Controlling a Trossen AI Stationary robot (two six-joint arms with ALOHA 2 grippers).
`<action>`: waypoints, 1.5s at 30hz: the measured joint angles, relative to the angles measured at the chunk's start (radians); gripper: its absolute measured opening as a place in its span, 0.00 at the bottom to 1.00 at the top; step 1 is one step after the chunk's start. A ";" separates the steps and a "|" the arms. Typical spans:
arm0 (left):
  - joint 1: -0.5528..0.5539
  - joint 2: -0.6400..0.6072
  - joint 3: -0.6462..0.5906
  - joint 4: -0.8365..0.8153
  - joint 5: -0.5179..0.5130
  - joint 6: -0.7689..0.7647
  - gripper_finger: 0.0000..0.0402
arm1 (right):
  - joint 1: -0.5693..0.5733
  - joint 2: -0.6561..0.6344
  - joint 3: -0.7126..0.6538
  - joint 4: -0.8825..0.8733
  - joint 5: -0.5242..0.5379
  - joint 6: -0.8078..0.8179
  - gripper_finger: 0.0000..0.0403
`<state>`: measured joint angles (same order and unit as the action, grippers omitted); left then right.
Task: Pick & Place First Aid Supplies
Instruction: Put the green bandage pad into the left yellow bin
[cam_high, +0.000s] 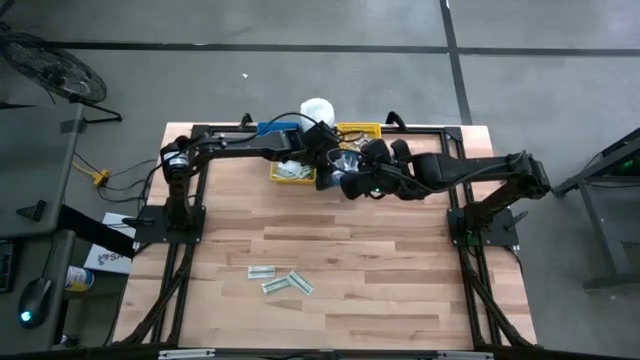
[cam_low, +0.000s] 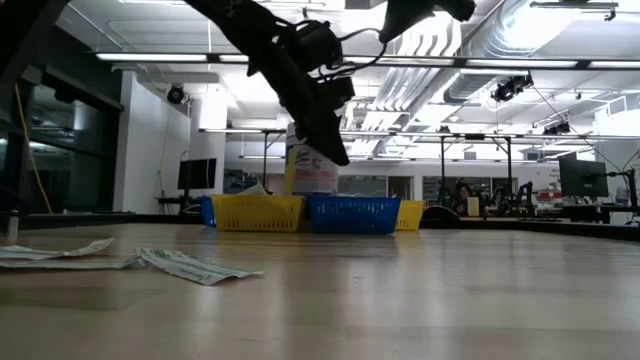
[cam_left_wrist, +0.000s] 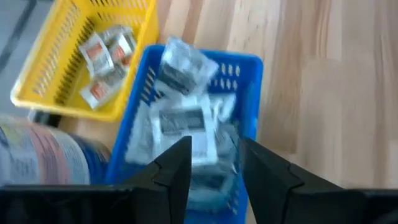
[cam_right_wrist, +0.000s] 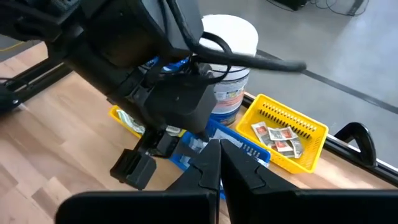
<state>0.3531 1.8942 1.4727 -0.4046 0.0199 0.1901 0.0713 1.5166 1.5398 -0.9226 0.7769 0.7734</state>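
A wooden worktop (cam_high: 340, 260) carries bins along its far edge. The left claw (cam_left_wrist: 211, 163) hangs parted over the blue bin (cam_left_wrist: 249, 93), a white packet (cam_left_wrist: 193, 134) lying in the bin just beyond its tips. The right claw (cam_right_wrist: 219, 163) sits clenched nearby, empty. Three strips (cam_high: 280, 279) wait near the front edge. Risk: crowded arms could collide, or a packet cling to a finger

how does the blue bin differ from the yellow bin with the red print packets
The blue bin sits under the open left gripper; the yellow bin beside it has no gripper over it. The blue bin is piled with clear-and-white packets; the yellow bin holds a few white packets with red print. Both are slatted plastic bins on the wooden table.
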 joint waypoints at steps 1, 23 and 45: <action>-0.005 -0.003 0.000 -0.019 -0.006 -0.010 0.33 | 0.004 0.000 0.000 0.000 -0.001 -0.005 0.00; -0.230 -0.038 -0.002 -0.285 -0.090 -0.365 0.33 | 0.254 -0.161 -0.044 -0.358 0.007 0.125 0.00; -0.594 -0.093 -0.057 -0.264 -0.295 -0.846 0.33 | 0.366 -0.730 -1.323 1.214 -0.289 -0.015 0.00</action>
<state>-0.2410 1.8013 1.4161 -0.6688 -0.2753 -0.6560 0.4371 0.7870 0.2164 0.2917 0.4878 0.7587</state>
